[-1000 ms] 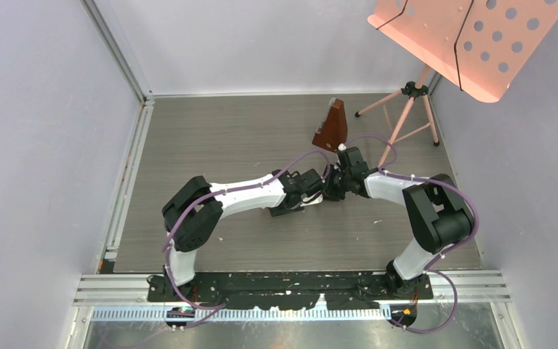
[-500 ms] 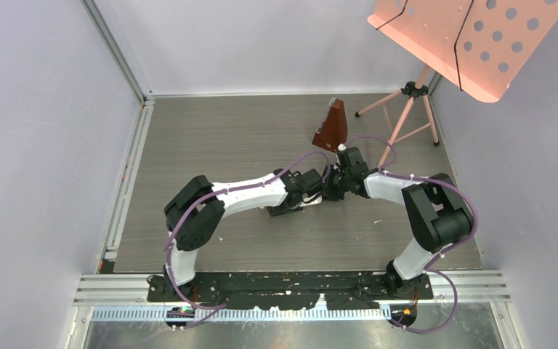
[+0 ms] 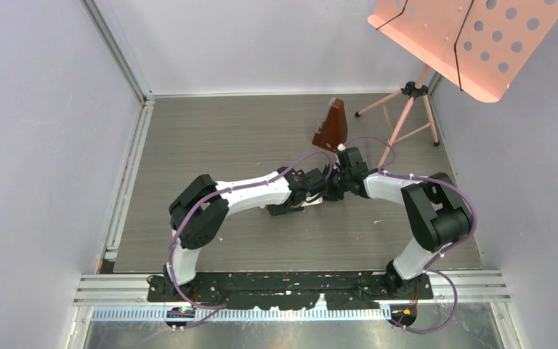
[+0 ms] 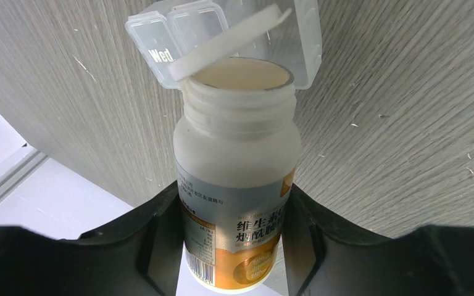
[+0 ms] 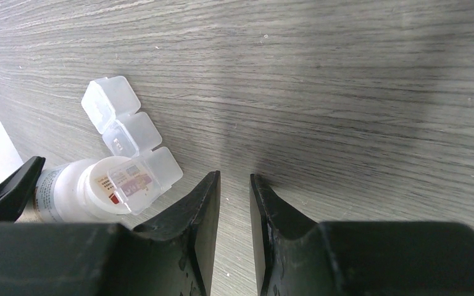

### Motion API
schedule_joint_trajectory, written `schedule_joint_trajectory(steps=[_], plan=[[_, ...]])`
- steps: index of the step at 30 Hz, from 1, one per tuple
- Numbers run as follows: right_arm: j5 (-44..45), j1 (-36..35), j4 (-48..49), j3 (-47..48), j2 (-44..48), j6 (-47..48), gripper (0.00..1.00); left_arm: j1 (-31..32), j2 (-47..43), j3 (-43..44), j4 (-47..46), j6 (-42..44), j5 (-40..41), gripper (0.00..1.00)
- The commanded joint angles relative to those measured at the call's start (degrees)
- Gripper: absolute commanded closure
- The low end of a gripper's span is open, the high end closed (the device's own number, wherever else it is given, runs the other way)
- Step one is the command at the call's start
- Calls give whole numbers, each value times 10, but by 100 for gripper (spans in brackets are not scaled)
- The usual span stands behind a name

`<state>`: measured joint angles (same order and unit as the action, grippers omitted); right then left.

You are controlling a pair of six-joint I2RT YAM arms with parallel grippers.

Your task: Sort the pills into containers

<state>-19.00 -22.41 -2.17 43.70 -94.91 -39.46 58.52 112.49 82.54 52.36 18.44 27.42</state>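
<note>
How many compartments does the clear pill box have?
3, in one row: the far compartment, the middle compartment, and the near compartment, which lies at the mouth of the bottle. None seems hidden.

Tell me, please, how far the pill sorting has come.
Done: the bottle is open. In hand: the left tool holds it tipped, its mouth at the box. Left: no pills show in the box's visible compartments, so all the sorting seems to remain. The right tool is empty, slightly open.
</note>
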Motion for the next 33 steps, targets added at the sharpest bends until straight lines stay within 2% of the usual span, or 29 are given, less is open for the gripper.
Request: schedule_joint_trajectory(steps=[1,33], plan=[[47,-4,-72,-31,-39,16,68,3,3,28,24,-3,8,100],[42,-4,-60,-37,-50,14,68,6,49,108,123,-35,3,100]])
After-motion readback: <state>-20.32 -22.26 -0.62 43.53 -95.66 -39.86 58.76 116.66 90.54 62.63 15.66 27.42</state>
